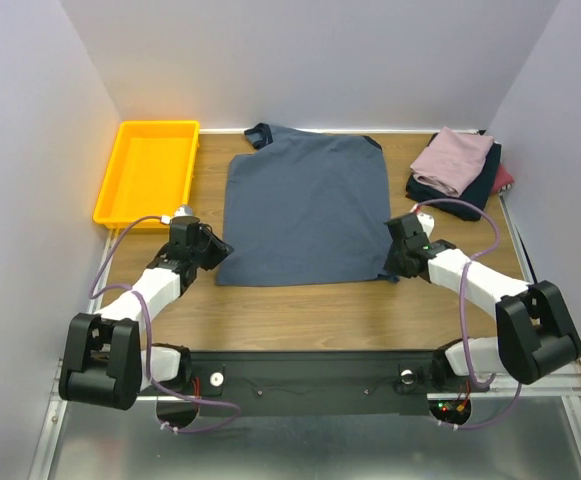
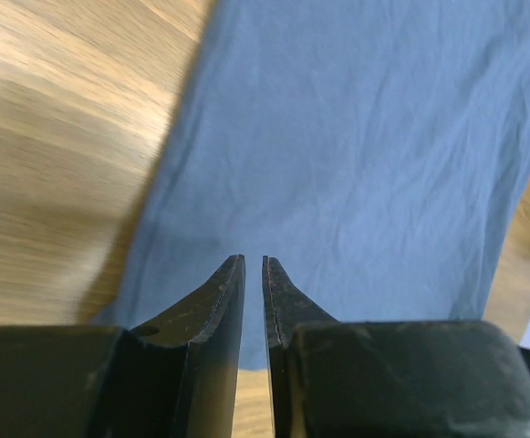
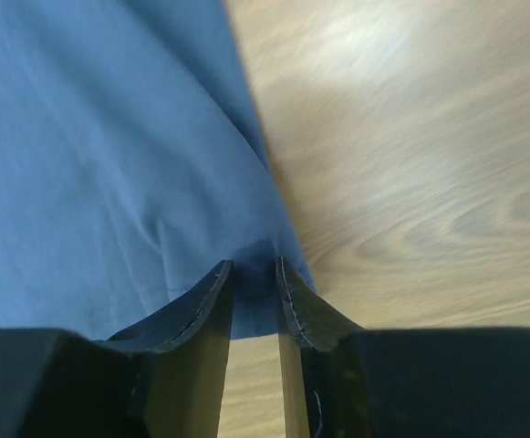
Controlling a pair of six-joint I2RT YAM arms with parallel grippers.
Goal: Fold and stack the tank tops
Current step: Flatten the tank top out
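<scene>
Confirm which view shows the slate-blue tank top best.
Top external: the whole slate-blue tank top lies spread flat, neckline far. Each wrist view catches only a patch of it by one near corner.

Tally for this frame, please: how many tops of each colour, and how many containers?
Slate-blue tank top: 1
Mauve-pink tank top: 1
Navy tank top: 1
Maroon tank top: 1
Yellow tray: 1
Total: 5
</scene>
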